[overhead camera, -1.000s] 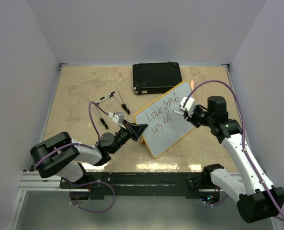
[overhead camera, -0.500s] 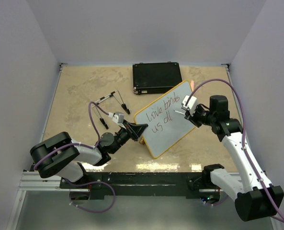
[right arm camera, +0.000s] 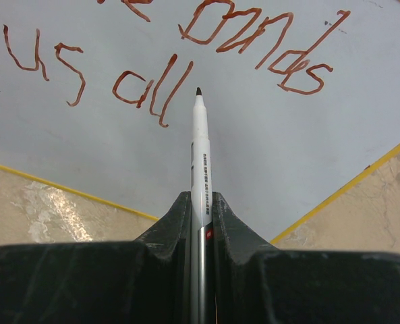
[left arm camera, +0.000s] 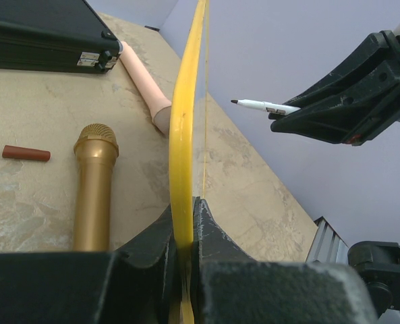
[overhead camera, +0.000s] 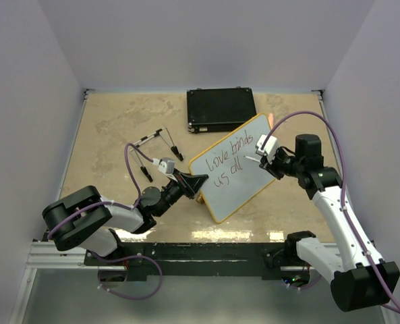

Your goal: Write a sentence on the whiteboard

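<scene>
Lit brightly and evenly from above, with a faintly lilac cast on the walls [overhead camera: 206, 40]. Casts only soft, weak shadows on the table [overhead camera: 119, 128]; shows small patches of glare along its near edge. Renders the whiteboard [right arm camera: 287, 155] an even pale grey up close, the sentence [right arm camera: 186, 67] sharp. Softens in the nearest foreground of both wrist views, with slight wide-angle stretch toward the corners.
</scene>
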`<state>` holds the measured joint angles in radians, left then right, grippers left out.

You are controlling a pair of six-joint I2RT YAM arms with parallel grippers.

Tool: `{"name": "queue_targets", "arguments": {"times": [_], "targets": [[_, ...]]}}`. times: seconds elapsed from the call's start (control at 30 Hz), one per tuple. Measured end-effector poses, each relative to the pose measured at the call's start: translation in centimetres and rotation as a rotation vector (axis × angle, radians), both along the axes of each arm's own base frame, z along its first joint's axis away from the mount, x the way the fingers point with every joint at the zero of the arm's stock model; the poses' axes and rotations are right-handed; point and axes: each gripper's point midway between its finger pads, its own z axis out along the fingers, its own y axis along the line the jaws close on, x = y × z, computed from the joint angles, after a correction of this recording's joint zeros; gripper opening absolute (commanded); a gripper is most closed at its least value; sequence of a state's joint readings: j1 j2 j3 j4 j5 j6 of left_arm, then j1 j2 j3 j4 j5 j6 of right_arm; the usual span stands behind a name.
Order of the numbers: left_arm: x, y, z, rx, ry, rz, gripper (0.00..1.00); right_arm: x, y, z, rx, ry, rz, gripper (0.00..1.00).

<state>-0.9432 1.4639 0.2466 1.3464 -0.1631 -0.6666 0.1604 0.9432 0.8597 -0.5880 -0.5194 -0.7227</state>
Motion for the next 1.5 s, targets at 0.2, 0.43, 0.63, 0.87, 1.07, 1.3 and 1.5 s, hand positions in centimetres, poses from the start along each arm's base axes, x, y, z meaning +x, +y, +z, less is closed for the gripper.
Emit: {"name": "queue_targets", "arguments": {"times": [0.2, 0.43, 0.63, 0.87, 1.07, 1.3, 1.5], "targets": [[0.0, 0.0, 0.0, 0.000, 0.000, -0.001, 0.00, 0.0, 0.0, 0.0, 0.000, 0.000, 0.000, 0.00], [-0.1, 0.0, -0.1, 0.002, 0.002, -0.003, 0.00, -0.2, 0.0, 0.0, 0.014, 0.008, 0.005, 0.00], [-0.1, 0.0, 0.1, 0.000, -0.002, -0.004, 0.00, -0.9, -0.1, 1.9, 0.068, 0.016, 0.021, 0.00], [-0.3, 0.0, 0.4, 0.005, -0.020, -0.015, 0.00, -0.7, -0.2, 7.3, 0.132, -0.101, 0.045, 0.00], [-0.5, 0.0, 0.5, 0.012, -0.026, -0.024, 0.00, -1.3, -0.2, 6.1, 0.162, -0.077, 0.045, 0.00], [-0.8, -0.2, 0.6, 0.013, -0.028, -0.045, 0.00, -2.5, 0.2, 6.9, 0.217, -0.100, 0.100, 0.00], [-1.1, -0.3, 0.8, 0.017, -0.027, -0.062, 0.00, -3.8, 1.3, 7.1, 0.242, -0.101, 0.195, 0.00]]}}
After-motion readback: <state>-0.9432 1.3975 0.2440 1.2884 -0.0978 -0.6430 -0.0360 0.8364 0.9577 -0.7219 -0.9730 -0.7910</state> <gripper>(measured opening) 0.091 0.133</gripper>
